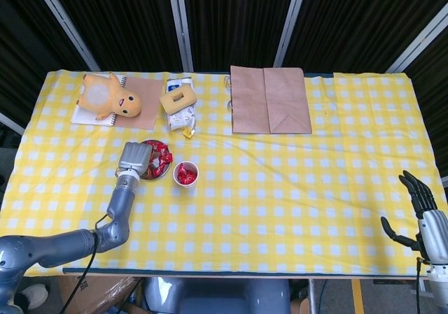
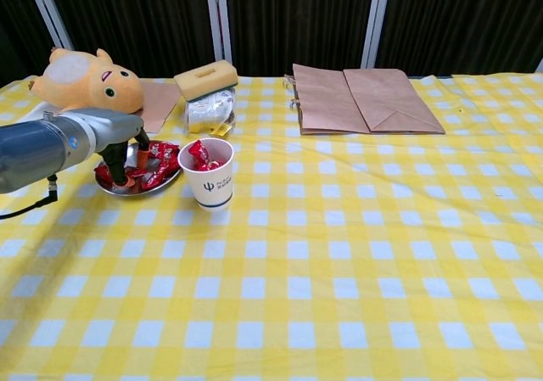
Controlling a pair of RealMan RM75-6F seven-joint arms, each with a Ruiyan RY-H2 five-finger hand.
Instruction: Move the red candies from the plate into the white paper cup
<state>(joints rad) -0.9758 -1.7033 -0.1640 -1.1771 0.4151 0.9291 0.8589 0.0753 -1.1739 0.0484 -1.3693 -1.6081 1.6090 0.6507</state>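
Left hand over plate — grasp unclear; white paper cup upright, mouth up; right hand splayed, empty.

A yellow-and-white checked cloth is covering the worktop, and red candies are showing bright in a silver plate and a white paper cup with blue print. A brown paper bag and an orange-yellow plush toy are lying at the back against black curtains.

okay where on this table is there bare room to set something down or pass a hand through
Bare cloth runs from the white paper cup right to the table edge by the right hand, below the brown paper bag, and along the near edge. It is crowded at far left: plate, left hand, plush toy, sponge.
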